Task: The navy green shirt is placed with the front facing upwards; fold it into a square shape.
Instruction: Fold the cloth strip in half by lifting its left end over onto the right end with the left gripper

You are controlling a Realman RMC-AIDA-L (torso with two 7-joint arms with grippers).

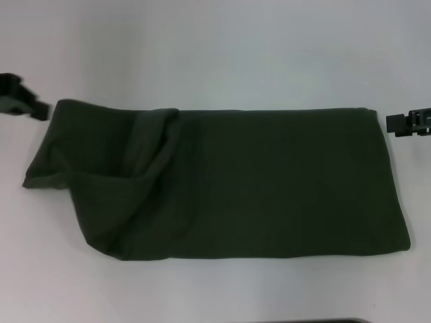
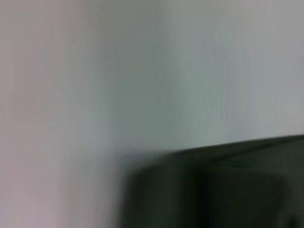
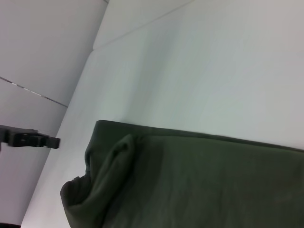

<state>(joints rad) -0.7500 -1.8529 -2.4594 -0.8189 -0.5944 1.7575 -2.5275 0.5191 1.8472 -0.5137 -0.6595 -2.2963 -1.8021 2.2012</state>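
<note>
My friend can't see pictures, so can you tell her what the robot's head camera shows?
A dark green shirt lies folded into a long band across a white table, with its left end bunched and rumpled. The left end effector sits just off that rumpled end, and the right end effector sits just off the neat right end, neither holding the cloth.

**Black tools at both edges**

You saw little of the robot: the left tool (image 1: 23, 101) was a blocky, matte black piece with stepped edges, and the right tool (image 1: 408, 123) was black too, angular, with small notched ridges along it.
</note>
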